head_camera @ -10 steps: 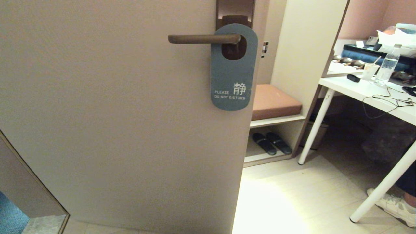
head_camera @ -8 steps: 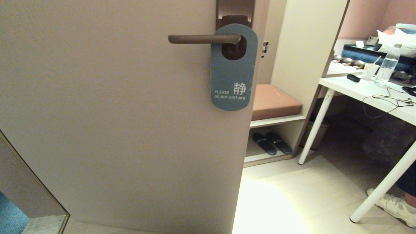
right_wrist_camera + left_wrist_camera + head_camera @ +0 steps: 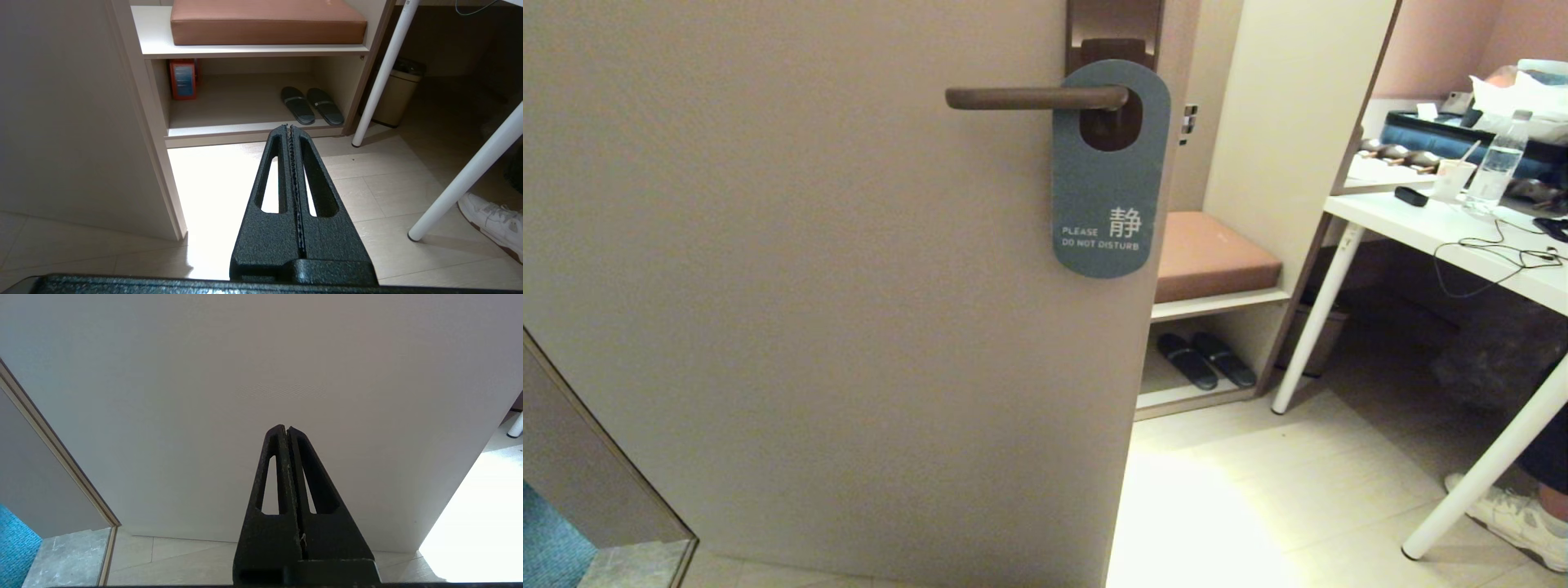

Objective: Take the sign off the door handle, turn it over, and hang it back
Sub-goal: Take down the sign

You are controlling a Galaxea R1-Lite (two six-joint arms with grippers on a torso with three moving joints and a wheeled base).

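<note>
The sign (image 3: 1104,196) hangs on the door handle (image 3: 1033,98) near the door's right edge, its grey-blue "PLEASE DO NOT DISTURB" face outward. The lever passes through its oval hole, in front of the brown backplate (image 3: 1112,23). Neither gripper shows in the head view. My left gripper (image 3: 285,429) is shut and empty, low down, pointing at the plain lower part of the door. My right gripper (image 3: 289,127) is shut and empty, low down, pointing at the floor before the shoe shelf. The sign and handle do not show in either wrist view.
The beige door (image 3: 809,286) fills the left and middle. Right of it stands a shelf unit with a brown cushion (image 3: 1209,253) and dark slippers (image 3: 1205,359). A white table (image 3: 1445,233) with a bottle and cables stands at the right. A person's shoe (image 3: 1515,518) is under it.
</note>
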